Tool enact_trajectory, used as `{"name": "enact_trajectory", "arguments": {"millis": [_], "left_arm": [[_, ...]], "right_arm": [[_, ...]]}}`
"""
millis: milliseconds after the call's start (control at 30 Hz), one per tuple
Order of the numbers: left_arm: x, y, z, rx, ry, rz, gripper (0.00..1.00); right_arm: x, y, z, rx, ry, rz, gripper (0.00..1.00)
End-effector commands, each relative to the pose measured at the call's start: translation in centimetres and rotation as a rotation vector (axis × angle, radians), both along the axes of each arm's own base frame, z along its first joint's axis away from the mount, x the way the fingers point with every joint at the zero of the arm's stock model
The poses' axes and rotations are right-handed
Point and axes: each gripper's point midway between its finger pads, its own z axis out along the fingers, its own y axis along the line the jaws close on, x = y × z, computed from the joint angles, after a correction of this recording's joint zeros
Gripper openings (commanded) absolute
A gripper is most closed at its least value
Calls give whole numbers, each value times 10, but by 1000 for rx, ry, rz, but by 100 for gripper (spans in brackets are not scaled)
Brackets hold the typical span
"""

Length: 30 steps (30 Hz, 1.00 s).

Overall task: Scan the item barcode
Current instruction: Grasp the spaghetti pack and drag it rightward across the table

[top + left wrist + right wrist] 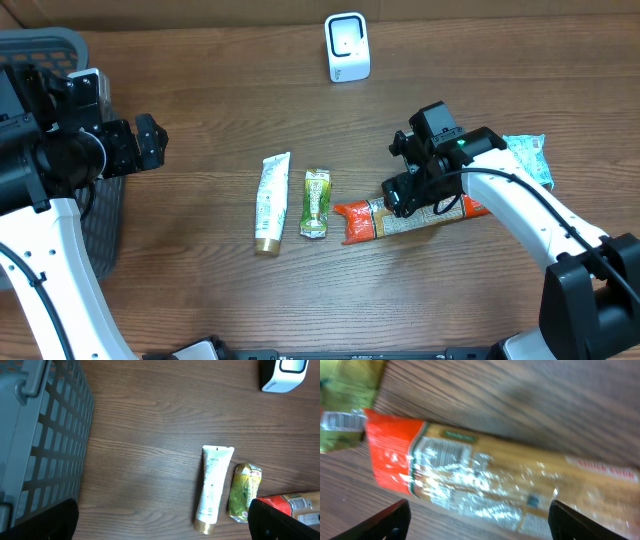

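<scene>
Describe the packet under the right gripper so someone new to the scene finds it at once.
On the wooden table, three items lie in a row. The packet is the rightmost, beneath the open right gripper. Unlike the white tube and green sachet, it is long, orange-ended and lies crosswise.

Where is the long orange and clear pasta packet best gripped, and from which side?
Grip the pasta packet across its narrow width near the middle, straight down from above. It lies flat on the wooden table and is slim, so the open right gripper over it can probably span it.
</scene>
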Motion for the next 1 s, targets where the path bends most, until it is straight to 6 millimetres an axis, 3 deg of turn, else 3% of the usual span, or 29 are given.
{"name": "enact_trajectory", "arguments": {"millis": [0, 100, 200, 500, 833, 967], "left_arm": [[2, -1, 4, 1, -15, -17, 100], [2, -1, 4, 1, -15, -18, 100], [2, -1, 4, 1, -15, -18, 99], [2, -1, 4, 1, -15, -17, 100], [2, -1, 4, 1, -15, -18, 99], [2, -1, 4, 1, -15, -18, 99]], "right_arm": [[-9, 1, -1, 2, 39, 18, 85], [-28, 10, -3, 15, 82, 112, 85], [-34, 15, -11, 10, 103, 99, 85], [-70, 0, -35, -36, 232, 56, 82], [-50, 10, -56, 22, 113, 61, 83], [-38, 8, -64, 5, 66, 53, 78]]}}
